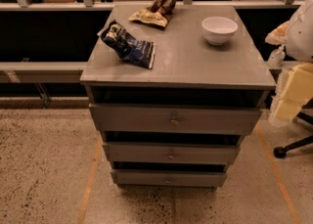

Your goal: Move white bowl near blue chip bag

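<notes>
The white bowl (pixel 219 29) stands upright on the back right part of the grey drawer cabinet's top (pixel 195 66). The blue chip bag (pixel 128 45) lies crumpled on the left part of the top, about a bowl's width and a half to the left of the bowl and a little nearer the front. My open gripper is in view at the right edge. A white rounded shape (pixel 301 27) at the right edge may be part of my arm, apart from the bowl.
A brown-and-tan chip bag (pixel 157 8) lies at the back middle of the top. The cabinet has three drawers (pixel 173 119). My pale yellow gripper fingers and a chair base (pixel 293 147) are at the right. A railing and wooden tables run behind.
</notes>
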`<state>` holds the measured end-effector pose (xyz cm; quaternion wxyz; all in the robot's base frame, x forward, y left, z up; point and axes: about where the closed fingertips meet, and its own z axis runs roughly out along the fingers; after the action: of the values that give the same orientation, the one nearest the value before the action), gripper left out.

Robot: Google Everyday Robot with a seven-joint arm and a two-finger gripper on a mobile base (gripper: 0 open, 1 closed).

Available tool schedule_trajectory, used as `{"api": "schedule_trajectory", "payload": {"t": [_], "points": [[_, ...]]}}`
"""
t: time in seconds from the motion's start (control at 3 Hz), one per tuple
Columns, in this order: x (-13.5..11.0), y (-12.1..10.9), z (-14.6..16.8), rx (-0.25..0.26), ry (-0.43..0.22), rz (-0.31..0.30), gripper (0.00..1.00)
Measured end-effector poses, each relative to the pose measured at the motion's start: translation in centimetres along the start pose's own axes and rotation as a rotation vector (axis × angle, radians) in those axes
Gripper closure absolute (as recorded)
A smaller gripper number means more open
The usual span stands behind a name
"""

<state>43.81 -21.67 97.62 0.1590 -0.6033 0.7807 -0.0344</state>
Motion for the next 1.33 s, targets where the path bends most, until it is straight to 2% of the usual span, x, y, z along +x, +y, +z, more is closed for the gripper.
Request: {"api": "schedule_trajectory", "payload": {"t": [0.33, 0.67, 1.0, 1.33], "points": [[0.0, 0.0, 0.0, 0.000, 0.000, 0.000, 0.00], [0.0, -3.8, 0.6, 0.060, -0.076, 0.020, 0.00], [0.5, -10.5, 1.8, 0.142, -0.252, 0.070, 0.00], [0.6, -16.4, 3.5, 0.197, -0.441, 0.128, 0.00]]}}
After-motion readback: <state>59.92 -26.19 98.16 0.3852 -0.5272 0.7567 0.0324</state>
